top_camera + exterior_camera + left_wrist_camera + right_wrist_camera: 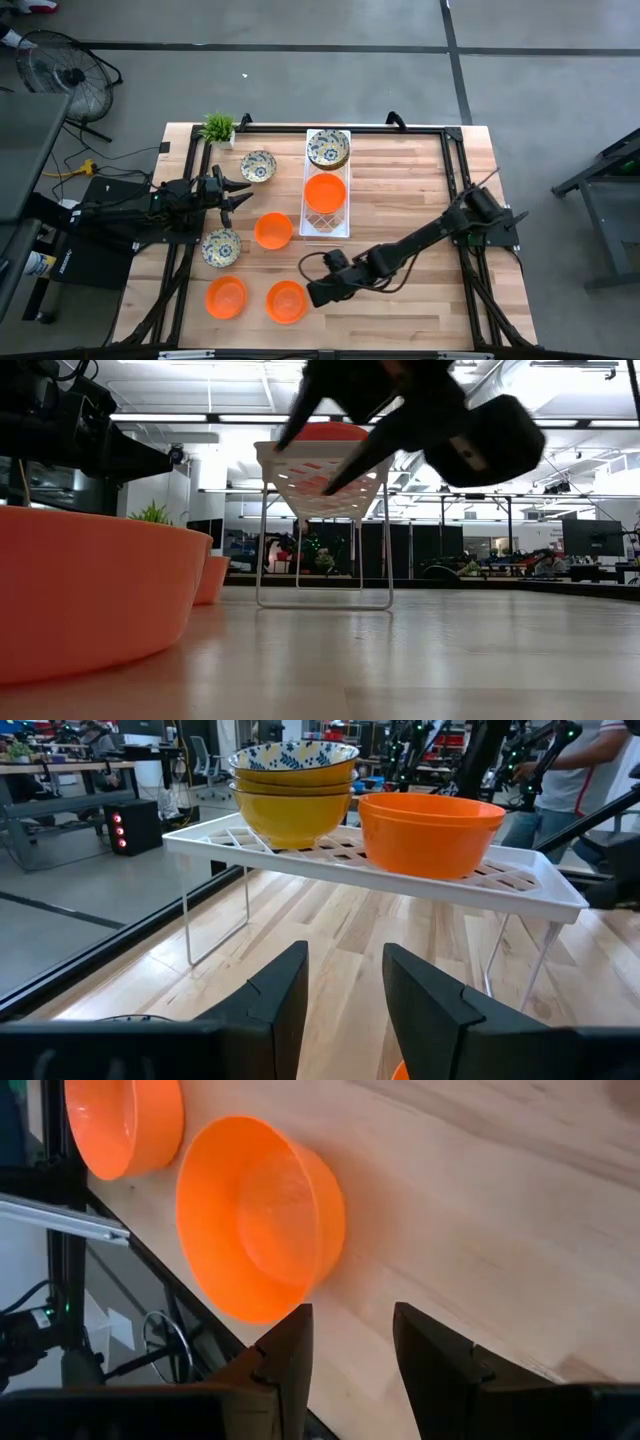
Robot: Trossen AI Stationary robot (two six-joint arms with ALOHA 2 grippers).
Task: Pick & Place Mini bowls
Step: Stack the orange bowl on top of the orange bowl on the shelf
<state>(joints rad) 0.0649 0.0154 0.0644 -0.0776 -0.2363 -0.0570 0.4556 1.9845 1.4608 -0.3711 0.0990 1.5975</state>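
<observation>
1. The right gripper (345, 1350) hangs low over the front part of the table, with its two fingers parted by a narrow gap and nothing between them.
2. Just ahead of its fingertips lies an orange bowl (258, 1215); in the high view this bowl (286, 301) sits directly beside the gripper (315, 293), on the side of the table's left edge. A bowl is round, so it has no long axis; I judge that what matters is only that one finger goes inside the rim and one outside.
3. A second orange bowl (226, 297) stands further along the same front line, apart from the first.
4. The left gripper (243, 195) waits near the middle left of the table, fingers open and empty. It points toward the white wire rack (306, 225), and it is clearly farther from the front bowls than the right arm is.
5. Near it are two floral bowls (258, 165) and a third orange bowl (273, 230).
6. The rack already carries an orange bowl (430, 830) and a stack of floral bowls (293, 790).
</observation>
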